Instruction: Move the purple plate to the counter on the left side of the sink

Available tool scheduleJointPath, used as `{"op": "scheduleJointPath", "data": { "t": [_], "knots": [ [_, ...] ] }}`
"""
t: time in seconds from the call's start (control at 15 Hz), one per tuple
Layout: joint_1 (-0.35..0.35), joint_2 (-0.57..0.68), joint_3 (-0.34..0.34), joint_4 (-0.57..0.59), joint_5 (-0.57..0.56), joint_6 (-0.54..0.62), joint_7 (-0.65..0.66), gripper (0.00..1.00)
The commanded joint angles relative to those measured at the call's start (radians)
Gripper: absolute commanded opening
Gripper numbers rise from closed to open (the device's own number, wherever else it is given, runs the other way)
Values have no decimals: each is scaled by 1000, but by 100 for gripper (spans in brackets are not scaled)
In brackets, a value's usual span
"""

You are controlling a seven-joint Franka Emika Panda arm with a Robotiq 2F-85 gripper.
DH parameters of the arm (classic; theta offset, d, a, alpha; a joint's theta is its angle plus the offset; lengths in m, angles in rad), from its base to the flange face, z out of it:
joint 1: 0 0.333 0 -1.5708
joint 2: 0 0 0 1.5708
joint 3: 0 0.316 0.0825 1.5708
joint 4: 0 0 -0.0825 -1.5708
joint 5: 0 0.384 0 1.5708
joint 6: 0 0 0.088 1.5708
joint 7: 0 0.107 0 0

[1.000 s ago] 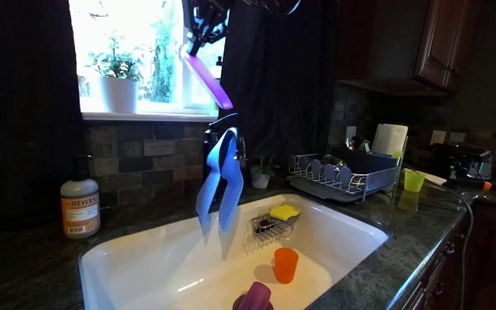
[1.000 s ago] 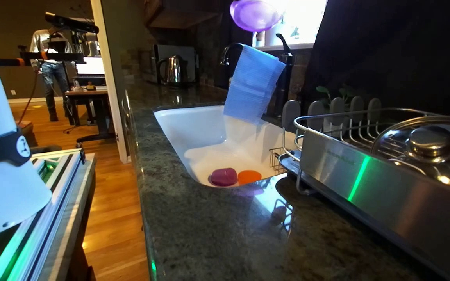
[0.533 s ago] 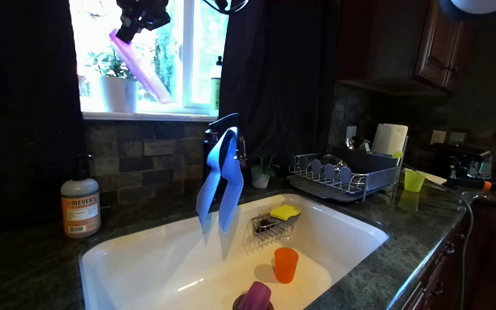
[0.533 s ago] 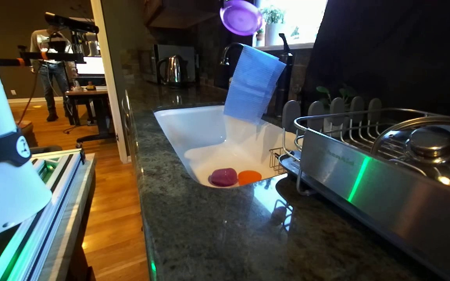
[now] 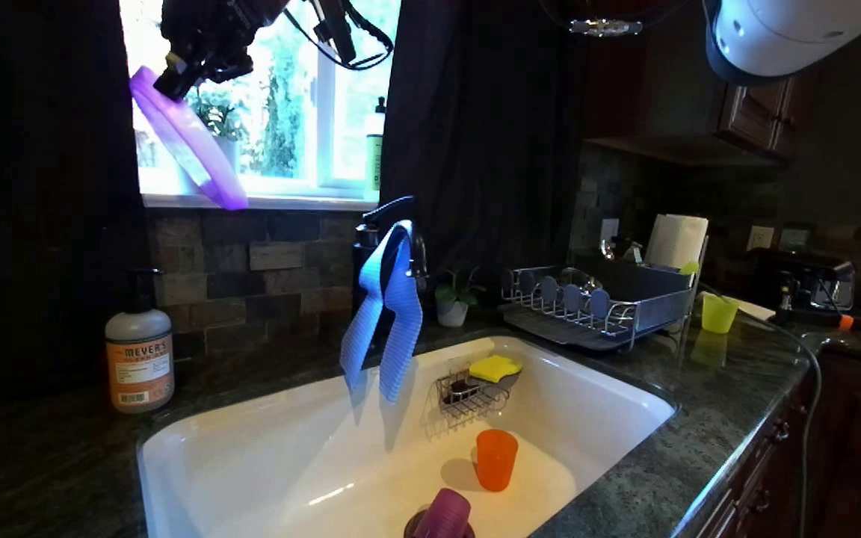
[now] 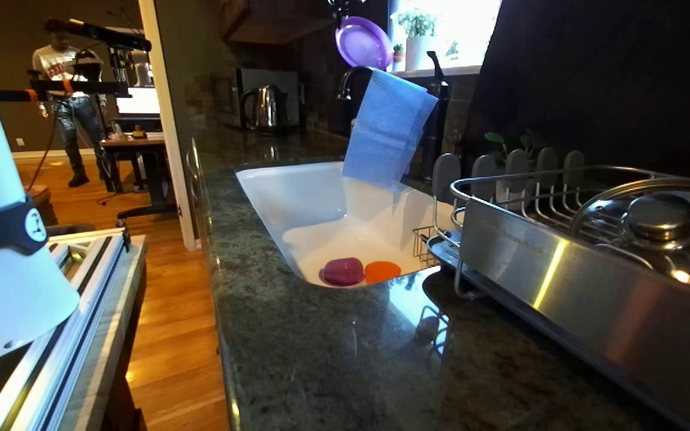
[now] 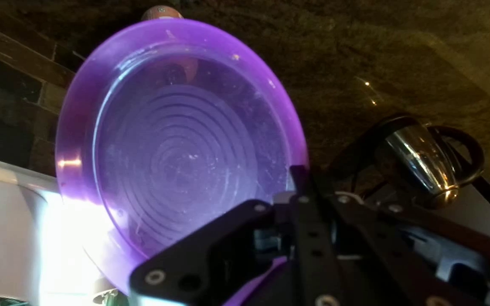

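Note:
The purple plate [image 5: 190,146] hangs tilted in the air, in front of the window in an exterior view. It also shows above the faucet in an exterior view [image 6: 364,43]. My gripper [image 5: 169,84] is shut on the plate's upper rim. In the wrist view, the fingertips [image 7: 300,173] pinch the rim of the plate [image 7: 181,157], which fills much of the left half. The white sink [image 5: 266,448] lies below and to the right of the plate, a blue cloth [image 5: 400,314] over its faucet. The dark counter [image 5: 34,463] left of the sink lies below the plate.
A soap bottle [image 5: 139,366] stands on the counter at the sink's back left corner. A potted plant [image 6: 420,54] sits on the window sill near the plate. A steel kettle [image 6: 268,108] stands on the far counter. An orange cup [image 5: 496,459] and a purple cup [image 5: 442,515] are in the sink.
In both exterior views, the plate moves left in my gripper. It is lower over the last half second. More of the arm shows at the top.

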Motion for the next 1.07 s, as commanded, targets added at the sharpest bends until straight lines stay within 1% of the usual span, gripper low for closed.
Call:
{"op": "scheduleJointPath", "data": {
  "t": [0.0,0.07,0.13,0.27,0.47,0.6,0.73,0.8,0.87,1.0],
  "knots": [
    [19,38,1,44,-11,-18,-3,1],
    [37,73,5,83,-21,-32,-13,1],
    [69,115,-2,127,-23,-61,-30,1],
    [115,209,21,234,-42,-144,-60,1],
    [177,314,47,347,-36,-264,-141,1],
    [211,374,58,401,-26,-358,-176,1],
    [229,416,68,433,-11,-471,-178,1],
    [232,405,52,396,16,-505,-181,1],
    [241,422,50,408,24,-562,-168,1],
    [252,445,46,419,28,-670,-182,1]
  ]
}}
